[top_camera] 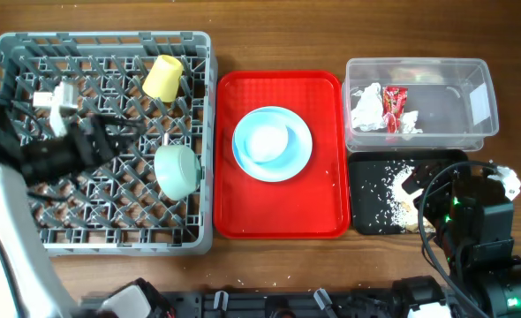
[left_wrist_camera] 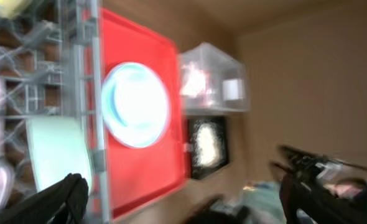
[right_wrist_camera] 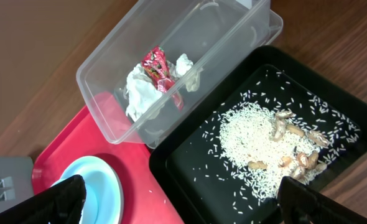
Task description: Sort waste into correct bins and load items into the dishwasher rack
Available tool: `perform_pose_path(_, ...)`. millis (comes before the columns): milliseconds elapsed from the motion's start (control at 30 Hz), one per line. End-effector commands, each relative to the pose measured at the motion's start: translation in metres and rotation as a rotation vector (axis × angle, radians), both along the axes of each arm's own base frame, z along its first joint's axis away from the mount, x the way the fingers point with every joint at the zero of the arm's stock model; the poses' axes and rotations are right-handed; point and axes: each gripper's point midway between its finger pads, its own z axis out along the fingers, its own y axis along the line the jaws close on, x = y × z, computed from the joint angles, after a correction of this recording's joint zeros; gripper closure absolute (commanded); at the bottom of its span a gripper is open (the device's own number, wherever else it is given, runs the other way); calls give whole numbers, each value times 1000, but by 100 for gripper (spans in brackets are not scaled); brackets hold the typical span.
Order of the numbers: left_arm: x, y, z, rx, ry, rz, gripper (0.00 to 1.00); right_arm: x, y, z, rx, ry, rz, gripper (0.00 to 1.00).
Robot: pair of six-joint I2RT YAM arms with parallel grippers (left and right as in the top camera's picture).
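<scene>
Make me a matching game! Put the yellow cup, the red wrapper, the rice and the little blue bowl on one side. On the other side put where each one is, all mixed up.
Things:
1. yellow cup
2. red wrapper
3. rice
4. little blue bowl

Places:
A. in the black tray
B. on the blue plate on the red tray
C. in the grey rack
D. in the clear tub

Pairs: 1-C, 2-D, 3-A, 4-B
</scene>
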Motion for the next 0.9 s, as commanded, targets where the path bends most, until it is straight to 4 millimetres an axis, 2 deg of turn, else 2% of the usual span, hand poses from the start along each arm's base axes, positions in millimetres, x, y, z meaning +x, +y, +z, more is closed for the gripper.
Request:
perform_pose_path(0, -16, -1, 2, 222, 107, 191, 1, 0, 0, 5, 14, -12, -4, 0)
perform_pose_path(67, -19, -7, 10, 308, 67, 231, 0, 0, 0, 5, 14, -12, -4, 0)
perform_pose_path(100, -21, -17, 15, 333, 31, 209, 0, 0, 0, 5, 14, -12, -5, 0)
perform_pose_path(200, -24, -66, 23, 256, 13, 80, 1, 0, 0, 5, 14, -12, -4, 0)
perform_pose_path(233, -24, -78, 20, 264, 10, 24, 42, 0, 0, 5, 14, -12, -4, 0)
perform_pose_path(267, -23, -87, 12, 284, 23, -8, 93, 0, 0, 5, 14, -12, -5, 0)
perform_pose_path(367, -13, -104, -31, 370, 147, -15, 96, 0, 0, 5, 14, -12, -4, 0)
perform_pose_path(467, 2, -91, -87, 586, 296, 110, 96, 0, 0, 5, 14, -12, -5, 0)
perform_pose_path(600, 10, -85, -140, 760, 443, 124, 96, 0, 0, 5, 14, -12, -5, 0)
perform_pose_path(667, 8, -73, -154, 823, 504, 143, 96, 0, 0, 5, 14, -12, -4, 0)
perform_pose_path(733, 0, -45, -161, 926, 589, 238, 96, 0, 0, 5, 14, -12, -4, 0)
perform_pose_path(767, -5, -31, -160, 966, 623, 289, 96, 0, 0, 5, 14, -12, -5, 0)
perform_pose_path(833, -23, 8, -151, 1066, 712, 449, 96, 0, 0, 5, 14, -12, -5, 0)
perform_pose_path(867, -27, 16, -149, 1075, 734, 473, 96, 0, 0, 5, 14, -12, -4, 0)
